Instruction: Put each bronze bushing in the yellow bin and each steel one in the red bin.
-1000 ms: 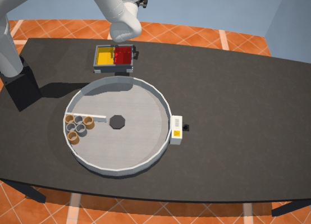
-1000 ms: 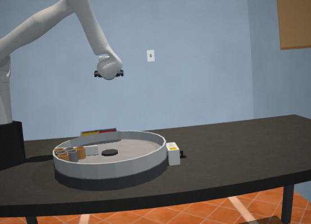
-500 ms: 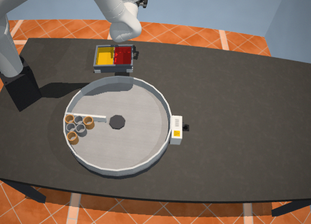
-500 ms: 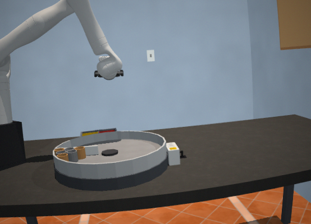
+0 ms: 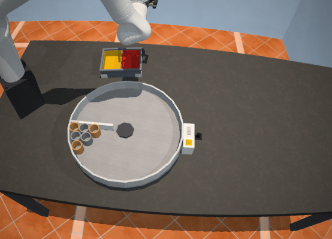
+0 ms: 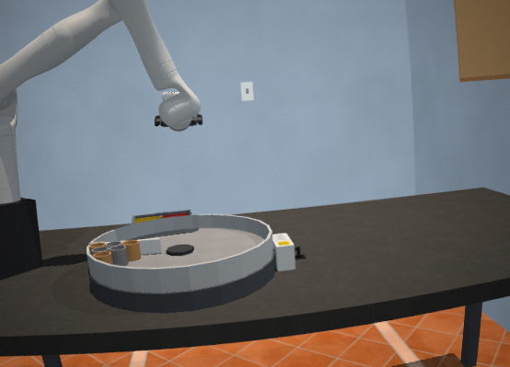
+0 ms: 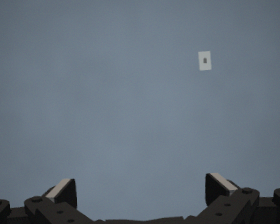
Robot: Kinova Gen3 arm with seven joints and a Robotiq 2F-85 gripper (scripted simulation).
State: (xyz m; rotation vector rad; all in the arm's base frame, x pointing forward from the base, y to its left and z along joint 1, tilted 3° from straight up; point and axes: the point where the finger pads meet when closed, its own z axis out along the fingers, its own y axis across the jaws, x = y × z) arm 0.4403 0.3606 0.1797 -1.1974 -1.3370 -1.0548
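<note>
Three bronze bushings (image 5: 95, 131) (image 5: 74, 127) (image 5: 78, 147) and three steel bushings (image 5: 84, 127) (image 5: 76, 136) (image 5: 86, 138) stand upright in a cluster at the left of the turntable (image 5: 144, 157) (image 6: 221, 242), beside its white straight bar. In the exterior view a bronze bushing (image 6: 133, 250) and a steel bushing (image 6: 119, 256) show clearest. The yellow bin (image 5: 111, 60) and the red bin (image 5: 132, 60) sit side by side behind the turntable; no bushing shows in them. My gripper (image 7: 141, 191) is open and empty, high above the table's back, facing the wall.
A white bar (image 5: 93, 124) runs from the turntable's left rim toward the dark centre hub (image 5: 125, 130). A raised wall (image 5: 177, 109) rings the turntable. A white box (image 5: 188, 138) (image 6: 283, 252) with a yellow label stands against its right side. The robot base is at the left.
</note>
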